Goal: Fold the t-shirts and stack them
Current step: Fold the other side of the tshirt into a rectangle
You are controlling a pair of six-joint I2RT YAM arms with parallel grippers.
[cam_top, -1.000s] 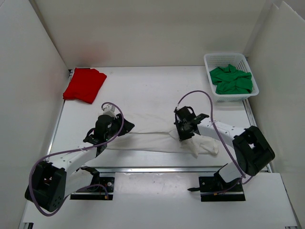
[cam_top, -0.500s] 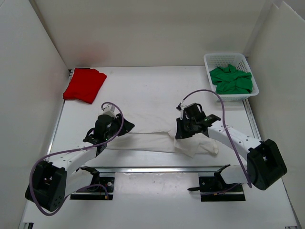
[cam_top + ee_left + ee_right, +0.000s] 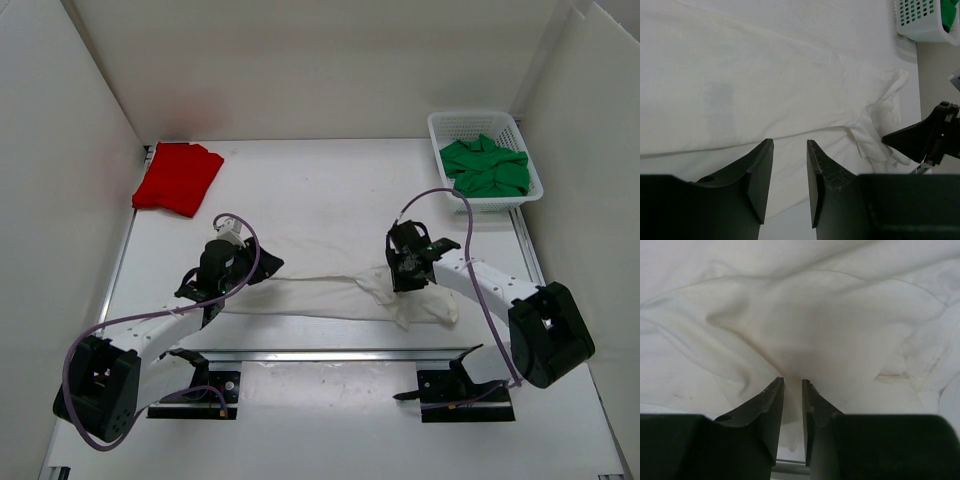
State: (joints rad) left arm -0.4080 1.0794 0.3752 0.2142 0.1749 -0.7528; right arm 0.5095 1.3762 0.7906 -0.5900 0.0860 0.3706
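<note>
A folded red shirt [image 3: 178, 177] lies at the far left corner of the table [image 3: 320, 190]. Nearer, the left pincer [image 3: 788, 145] hangs low over the left end of the white shirt [image 3: 310, 292], jaws moderately apart and nothing between them. The white shirt stretches across the near middle of the table, bunched at its right end. There the right pincer [image 3: 792, 383] stands narrowly apart with a pucker of cloth drawn up between the jaws; whether it grips cannot be told. At the far right a green shirt [image 3: 485, 168] sits crumpled in a basket [image 3: 437, 135].

Arms low, left gripper [image 3: 790, 145] parted, right gripper [image 3: 792, 382] narrowly parted
</note>
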